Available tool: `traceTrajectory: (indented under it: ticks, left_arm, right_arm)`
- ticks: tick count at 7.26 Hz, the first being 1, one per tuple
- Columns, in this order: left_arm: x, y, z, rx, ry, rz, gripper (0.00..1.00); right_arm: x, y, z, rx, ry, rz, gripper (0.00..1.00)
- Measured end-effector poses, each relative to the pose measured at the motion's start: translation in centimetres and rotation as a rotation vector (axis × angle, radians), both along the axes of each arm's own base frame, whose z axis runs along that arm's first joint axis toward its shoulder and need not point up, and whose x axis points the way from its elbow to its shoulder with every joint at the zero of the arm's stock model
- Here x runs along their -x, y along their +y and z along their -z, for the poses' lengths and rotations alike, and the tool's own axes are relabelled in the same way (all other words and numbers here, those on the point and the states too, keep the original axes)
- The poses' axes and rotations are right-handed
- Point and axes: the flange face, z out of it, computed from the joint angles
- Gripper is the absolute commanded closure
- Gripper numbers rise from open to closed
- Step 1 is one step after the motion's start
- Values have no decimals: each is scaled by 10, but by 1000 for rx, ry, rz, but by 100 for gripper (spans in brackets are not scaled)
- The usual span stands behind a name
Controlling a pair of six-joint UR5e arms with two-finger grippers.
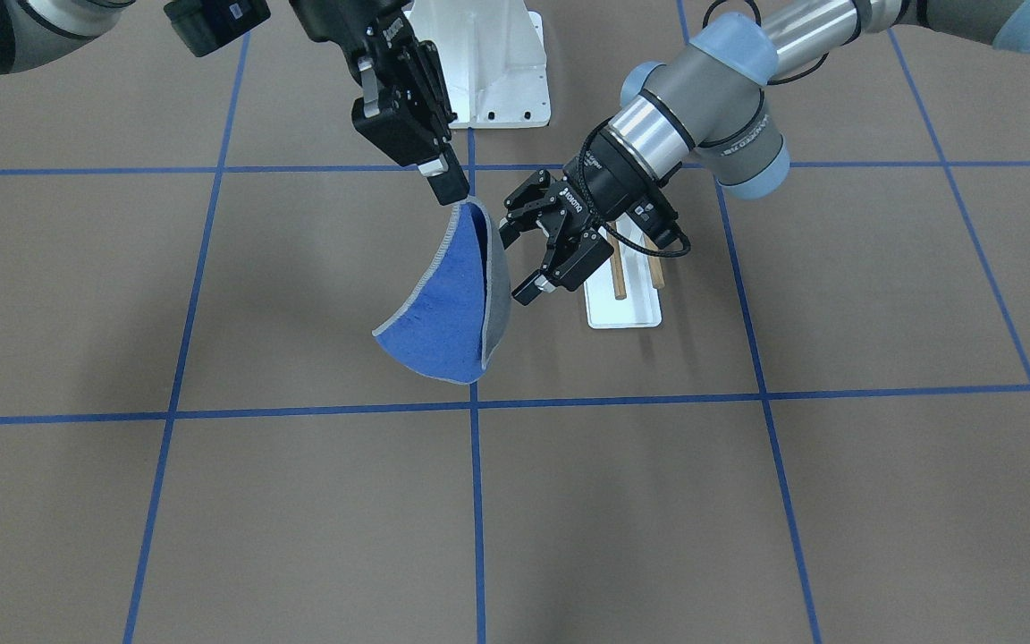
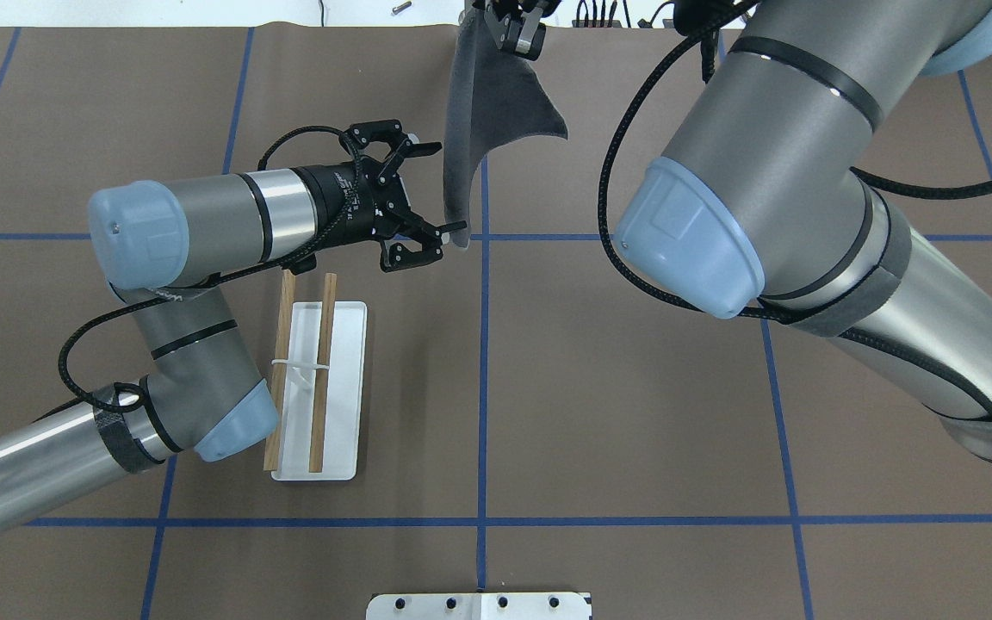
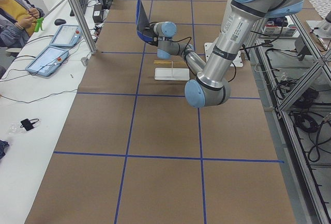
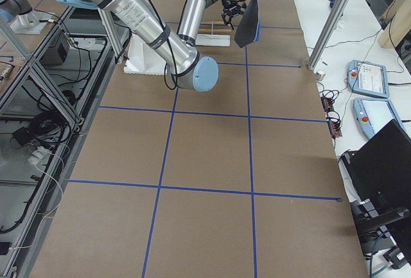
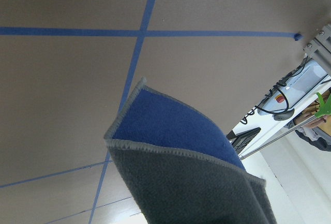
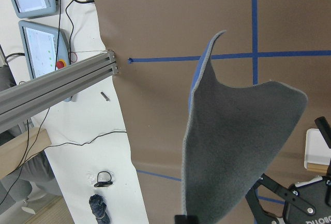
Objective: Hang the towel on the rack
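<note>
The towel point(image 1: 443, 313) hangs by one corner from my right gripper point(image 1: 451, 190), which is shut on it well above the table. It is folded, blue side inward and grey underside out. It also shows in the overhead view point(image 2: 487, 95), the left wrist view point(image 5: 176, 131) and the right wrist view point(image 6: 232, 141). My left gripper point(image 1: 515, 264) is open and tilted downward, its jaws right beside the towel's hanging grey edge; in the overhead view point(image 2: 440, 189) one fingertip point(image 2: 455, 226) is at the towel's lower corner. The rack point(image 2: 337, 379) stands on the table under my left forearm, its two dowels bare.
A white bolted pedestal point(image 1: 497, 63) stands at the robot's side of the table. The brown table mat carries a blue tape grid. An operators' bench with tablets point(image 3: 51, 53) and an aluminium post point(image 3: 77, 12) runs along the far edge.
</note>
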Motion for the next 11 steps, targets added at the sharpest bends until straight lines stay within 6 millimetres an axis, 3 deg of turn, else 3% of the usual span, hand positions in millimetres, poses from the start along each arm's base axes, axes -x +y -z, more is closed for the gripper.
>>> traceTrajectory:
  ticks: [1, 5, 6, 7, 11]
  left_arm:
    - [1, -1, 0, 22, 15, 11, 98]
    - [1, -1, -8, 61, 24, 25, 100]
    - [2, 0, -9, 19, 8, 32, 100]
    - [5, 3, -12, -69, -20, 45, 100]
    - [18, 16, -17, -525, -198, 144, 100]
  right_arm:
    - [-1, 2, 0, -3, -3, 1, 100]
    - [-6, 8, -5, -11, -7, 3, 100]
    - [-8, 10, -10, -14, -2, 4, 89]
    - [-13, 15, -23, -24, 8, 8, 1]
    - [-26, 27, -93, -151, 21, 37, 0]
